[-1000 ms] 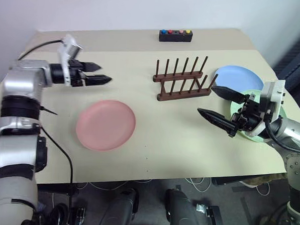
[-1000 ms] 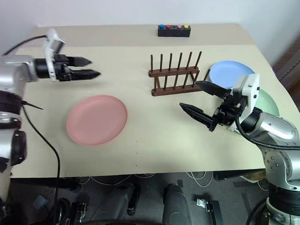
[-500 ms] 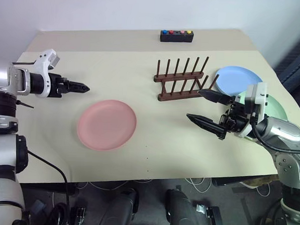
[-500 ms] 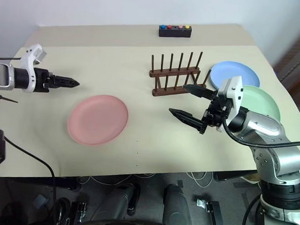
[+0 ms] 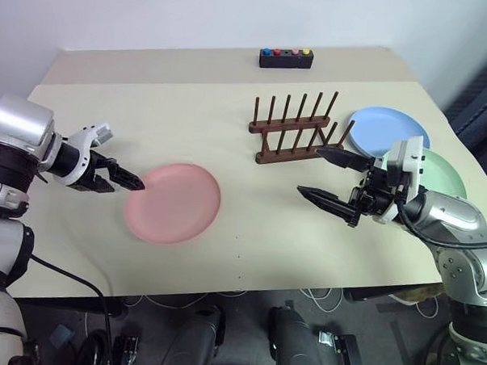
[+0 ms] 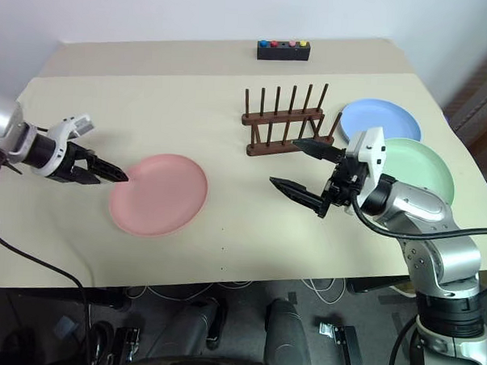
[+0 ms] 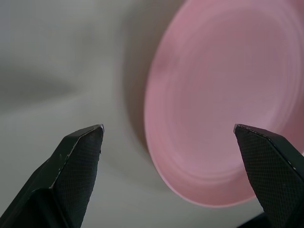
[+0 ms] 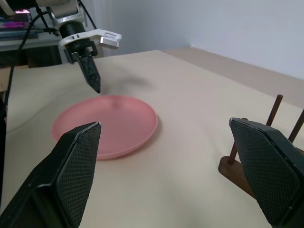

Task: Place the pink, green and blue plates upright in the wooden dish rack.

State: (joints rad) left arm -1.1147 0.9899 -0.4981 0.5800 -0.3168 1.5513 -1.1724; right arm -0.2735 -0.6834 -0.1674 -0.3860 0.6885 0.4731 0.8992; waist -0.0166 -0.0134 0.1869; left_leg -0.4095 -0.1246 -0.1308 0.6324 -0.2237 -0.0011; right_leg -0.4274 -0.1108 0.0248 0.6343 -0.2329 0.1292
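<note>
Small dark brown wooden dish rack (image 5: pixel 296 135) empty on beige tabletop (image 5: pixel 231 85), long axis left-right, pegs upright, salmon pink round plate (image 5: pixel 174 202) flat at left, light blue plate (image 5: pixel 387 129) and pale mint green plate (image 5: pixel 446 171) flat at right, left gripper (image 5: pixel 129 180) jaws wide apart, empty, at pink plate's left rim, right gripper (image 5: pixel 331 177) jaws wide apart, empty, pointing leftward near the rack.

Pink plate (image 5: pixel 173 202) left on table (image 5: pixel 190 107), dish rack (image 5: pixel 296 128) centre, two plates right

We held our left gripper (image 5: pixel 129 180) angled downward with fingers spread; our right gripper (image 5: pixel 324 179) pointed level, likewise spread.
</note>
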